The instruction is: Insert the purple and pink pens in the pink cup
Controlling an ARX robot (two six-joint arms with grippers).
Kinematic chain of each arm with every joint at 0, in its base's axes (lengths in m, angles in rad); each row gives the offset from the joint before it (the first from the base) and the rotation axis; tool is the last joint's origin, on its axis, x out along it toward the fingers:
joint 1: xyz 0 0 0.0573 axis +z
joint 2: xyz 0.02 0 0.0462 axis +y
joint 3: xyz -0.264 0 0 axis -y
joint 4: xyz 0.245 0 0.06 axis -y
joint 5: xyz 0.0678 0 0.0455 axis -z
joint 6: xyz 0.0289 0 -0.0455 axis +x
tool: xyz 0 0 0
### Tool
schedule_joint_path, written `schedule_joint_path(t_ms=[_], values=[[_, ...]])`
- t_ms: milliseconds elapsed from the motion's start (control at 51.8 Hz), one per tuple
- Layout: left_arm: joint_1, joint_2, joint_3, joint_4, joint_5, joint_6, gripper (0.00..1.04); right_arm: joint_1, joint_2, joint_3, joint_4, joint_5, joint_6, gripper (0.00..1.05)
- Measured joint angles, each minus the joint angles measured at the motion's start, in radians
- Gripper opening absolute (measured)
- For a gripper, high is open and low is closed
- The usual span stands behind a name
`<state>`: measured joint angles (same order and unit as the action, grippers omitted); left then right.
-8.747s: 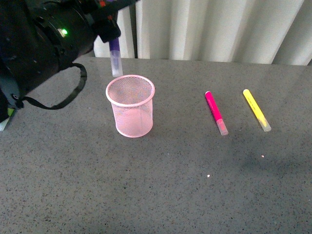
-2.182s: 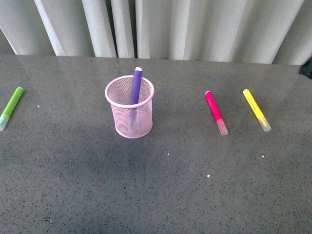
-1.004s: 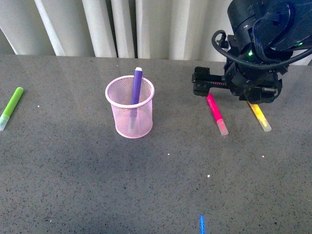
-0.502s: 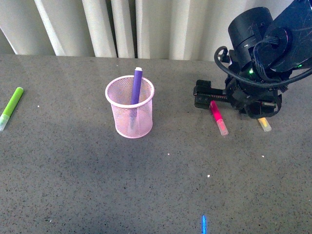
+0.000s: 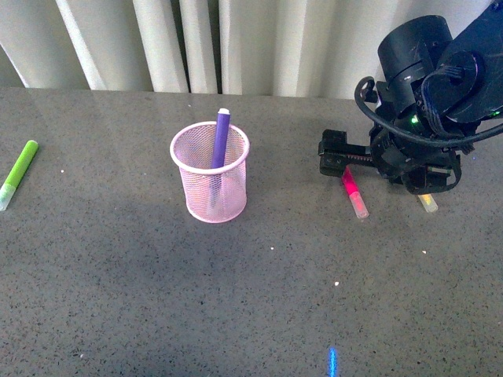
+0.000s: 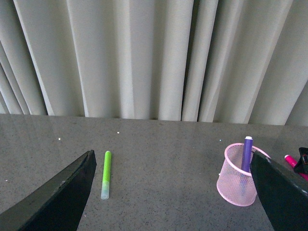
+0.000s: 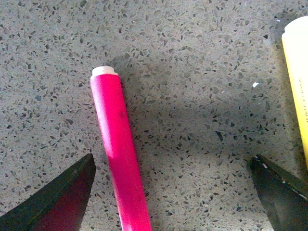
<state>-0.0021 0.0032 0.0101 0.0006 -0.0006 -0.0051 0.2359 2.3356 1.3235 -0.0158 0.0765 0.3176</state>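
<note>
Pink pen lies flat on the desk between the spread fingers of the right end effector; nearer one finger, no contact; right arm bent down low over it, hiding the pen's far end and most of the yellow marker in the front view; purple pen leans inside the pink cup; left end effector spread, empty, well apart from the cup; can't tell whether the right fingertips touch the desk.
</note>
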Motion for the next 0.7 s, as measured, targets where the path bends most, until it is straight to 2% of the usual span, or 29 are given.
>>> schedule_joint_path(t_ms=[116,251,425,521,695], values=[[0.000,0.000,0.000,0.000,0.000,0.000,0.98,-0.011,-0.002,-0.007,0.002,-0.010,-0.018,0.74],[0.000,0.000,0.000,0.000,0.000,0.000,0.98,-0.020,-0.002,-0.007,0.003,-0.026,-0.024,0.57],[0.000,0.000,0.000,0.000,0.000,0.000,0.98,-0.027,-0.007,-0.031,0.072,-0.060,-0.054,0.23],[0.000,0.000,0.000,0.000,0.000,0.000,0.98,-0.024,-0.021,-0.060,0.121,-0.069,-0.076,0.13],[0.000,0.000,0.000,0.000,0.000,0.000,0.98,-0.016,-0.084,-0.109,0.253,-0.098,-0.114,0.11]])
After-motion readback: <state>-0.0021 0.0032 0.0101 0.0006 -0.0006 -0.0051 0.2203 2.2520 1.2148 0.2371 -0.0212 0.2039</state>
